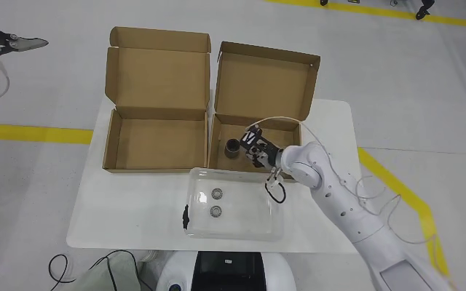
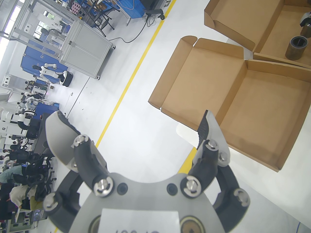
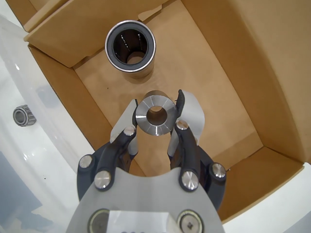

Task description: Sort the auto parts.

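My right gripper hangs inside the right cardboard box, shut on a thick steel sleeve held upright just above the box floor. A larger dark hollow cylinder stands on the box floor just beyond it. Two small roller bearings lie in the clear plastic tray at the table's front; one bearing shows in the right wrist view. My left gripper is open, held off the table's left side over the floor.
The left cardboard box holds nothing, lid flaps up at the back. Both boxes sit side by side behind the tray on the white table. A yellow floor line runs past the table.
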